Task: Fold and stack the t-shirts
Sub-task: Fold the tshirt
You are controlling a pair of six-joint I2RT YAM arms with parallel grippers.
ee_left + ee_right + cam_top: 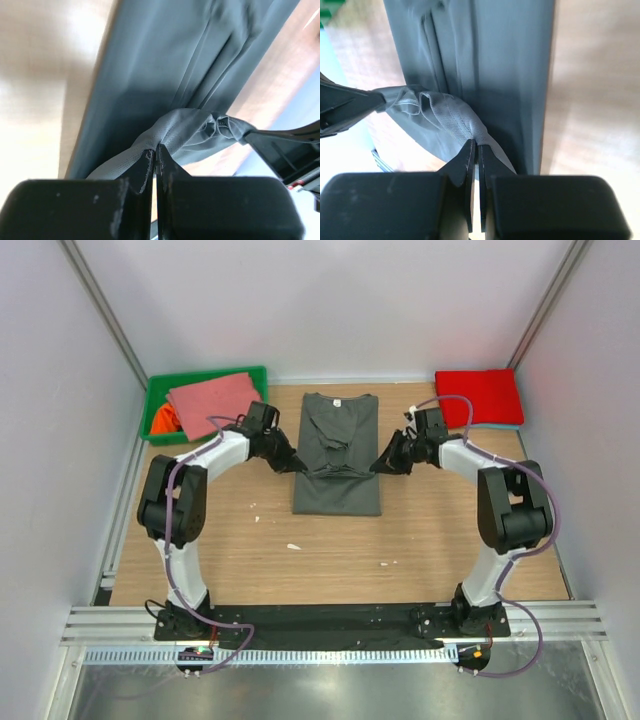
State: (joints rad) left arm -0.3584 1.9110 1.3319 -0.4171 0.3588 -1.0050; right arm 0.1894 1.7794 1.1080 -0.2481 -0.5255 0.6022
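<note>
Roughly midway, judging by the piles. Done, apparently: red t-shirt (480,396) folded flat at 1 o'clock of the table, resting on a light-blue t-shirt (500,426) showing only a thin edge.

In hand: dark grey t-shirt (338,440) at table centre, collar toward 12 o'clock, sleeves turned in to make a long narrow strip. Pinched at its 9 o'clock edge by the left gripper (296,464) and at its 3 o'clock edge by the right gripper (380,464), both with jaws pressed together on a bunched ridge of cloth lifted across the middle. Looks like the start of a crosswise fold, not yet laid down.

Left to do, most likely: finishing that fold, stacking it, then handling the salmon-pink t-shirt (212,400) and orange t-shirt (163,420) lying loose in the green bin (205,375) at 10 o'clock.

Underneath, a light wooden table (330,550), with a few pale scraps (293,546) toward 6 o'clock of the dark grey t-shirt. Around, plain white walls (330,300) on three sides, with metal rails (100,300) in the far corners and along the near edge.
</note>
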